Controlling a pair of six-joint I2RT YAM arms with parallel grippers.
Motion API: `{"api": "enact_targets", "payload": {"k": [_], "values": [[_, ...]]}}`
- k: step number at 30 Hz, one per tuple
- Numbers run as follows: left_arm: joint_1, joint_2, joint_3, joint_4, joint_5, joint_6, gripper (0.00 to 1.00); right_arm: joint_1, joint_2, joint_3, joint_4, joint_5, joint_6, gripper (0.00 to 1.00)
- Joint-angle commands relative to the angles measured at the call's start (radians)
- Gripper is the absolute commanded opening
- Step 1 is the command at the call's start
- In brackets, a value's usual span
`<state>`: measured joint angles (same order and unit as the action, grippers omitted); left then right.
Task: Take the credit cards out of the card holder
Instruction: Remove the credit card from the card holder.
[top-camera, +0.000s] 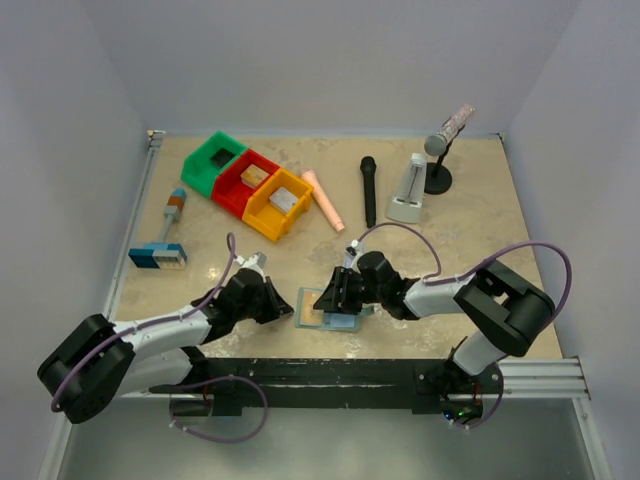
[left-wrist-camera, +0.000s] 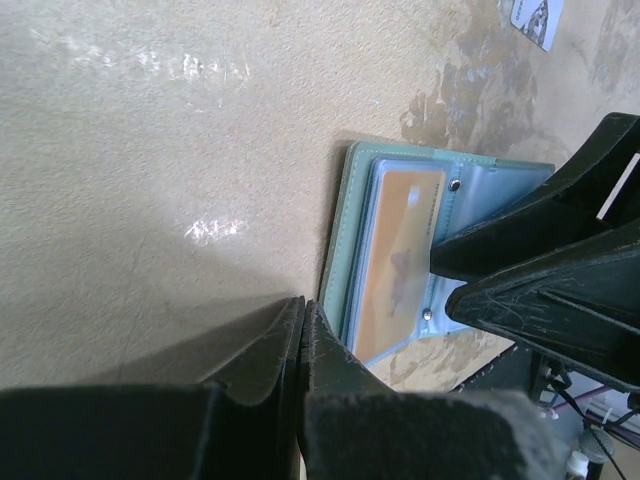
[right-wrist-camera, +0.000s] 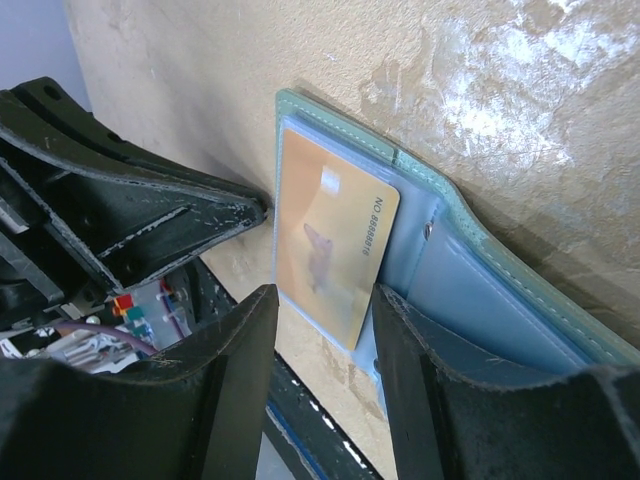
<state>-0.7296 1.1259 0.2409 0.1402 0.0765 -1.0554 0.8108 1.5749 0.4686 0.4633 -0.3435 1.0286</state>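
The pale teal card holder (top-camera: 318, 309) lies open on the table near the front edge, between my two grippers. A golden-tan credit card (right-wrist-camera: 330, 240) sits in its clear inner pocket and also shows in the left wrist view (left-wrist-camera: 400, 250). My right gripper (right-wrist-camera: 322, 300) is open, its jaws straddling the near end of that card, one finger on the holder's blue panel (right-wrist-camera: 500, 290). My left gripper (left-wrist-camera: 303, 300) is shut and empty, tips at the holder's outer edge (left-wrist-camera: 345, 230). A pale printed card (left-wrist-camera: 535, 18) lies on the table farther off.
Green (top-camera: 213, 162), red (top-camera: 245, 181) and yellow (top-camera: 278, 203) bins stand at the back left. A pink stick (top-camera: 324, 199), black microphone (top-camera: 368, 190), white stand (top-camera: 410, 190) and a mic on a stand (top-camera: 440, 150) are behind. A blue-and-white striped block (top-camera: 158, 256) lies left.
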Motion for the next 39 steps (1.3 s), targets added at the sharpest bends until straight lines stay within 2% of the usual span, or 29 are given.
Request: {"api": "enact_targets", "payload": {"k": [1, 9, 19, 26, 39], "values": [[-0.005, -0.086, -0.006, -0.053, -0.055, 0.006, 0.0, 0.001, 0.03, -0.01, -0.181, 0.12, -0.047, 0.5], [-0.005, -0.141, 0.017, -0.013, -0.044, 0.032, 0.0, 0.001, 0.007, -0.005, -0.255, 0.159, -0.055, 0.52], [-0.014, 0.001, 0.031, 0.211, 0.083, 0.04, 0.0, 0.002, -0.012, 0.004, -0.267, 0.143, -0.071, 0.52], [-0.025, 0.092, 0.043, 0.194, 0.068, 0.048, 0.0, 0.002, 0.01, 0.001, -0.19, 0.095, -0.064, 0.51], [-0.024, 0.132, 0.012, 0.168, 0.028, 0.043, 0.0, 0.002, -0.01, -0.015, -0.095, 0.054, -0.05, 0.51]]}}
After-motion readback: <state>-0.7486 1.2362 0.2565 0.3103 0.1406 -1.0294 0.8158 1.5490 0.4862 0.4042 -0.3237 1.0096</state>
